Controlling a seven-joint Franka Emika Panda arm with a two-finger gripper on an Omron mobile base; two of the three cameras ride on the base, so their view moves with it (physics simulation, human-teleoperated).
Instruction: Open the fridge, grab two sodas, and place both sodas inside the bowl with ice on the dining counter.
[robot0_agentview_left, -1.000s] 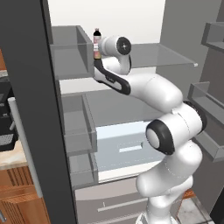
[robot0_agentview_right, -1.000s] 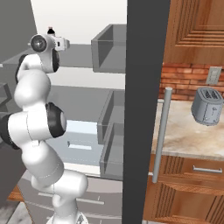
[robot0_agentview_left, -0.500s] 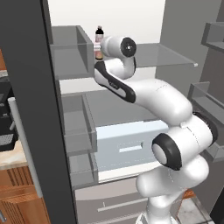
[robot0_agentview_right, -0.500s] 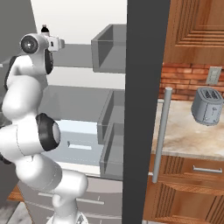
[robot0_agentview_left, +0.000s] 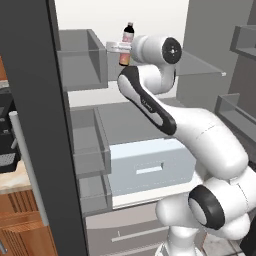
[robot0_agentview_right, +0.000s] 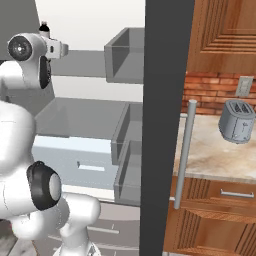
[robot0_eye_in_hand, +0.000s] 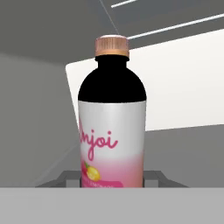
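The fridge (robot0_agentview_left: 150, 120) stands open, its dark door edge (robot0_agentview_left: 35, 100) at the left of the left base view. My gripper (robot0_agentview_left: 123, 50) is raised at top-shelf height, shut on a pale pink-white soda (robot0_agentview_left: 128, 36) with a dark top, which it holds upright. In the hand view the soda (robot0_eye_in_hand: 112, 131) stands close between my gripper's (robot0_eye_in_hand: 112, 179) tips, its pink label facing me. From the right base view the hand (robot0_agentview_right: 55, 48) is at the upper left, with the soda's cap (robot0_agentview_right: 44, 26) just above it. The bowl and the dining counter are out of view.
Grey door bins (robot0_agentview_left: 82, 60) hang on the left door, and a pale drawer (robot0_agentview_left: 150, 162) sits below the shelves. The right door (robot0_agentview_right: 165, 100) with its bar handle (robot0_agentview_right: 184, 150) stands between the arm and the wall counter (robot0_agentview_right: 210, 155) with a toaster (robot0_agentview_right: 236, 125).
The hand has carried the soda a little up and to the right in the left base view. The elbow has swung lower and nearer the cameras. The grip is unchanged.
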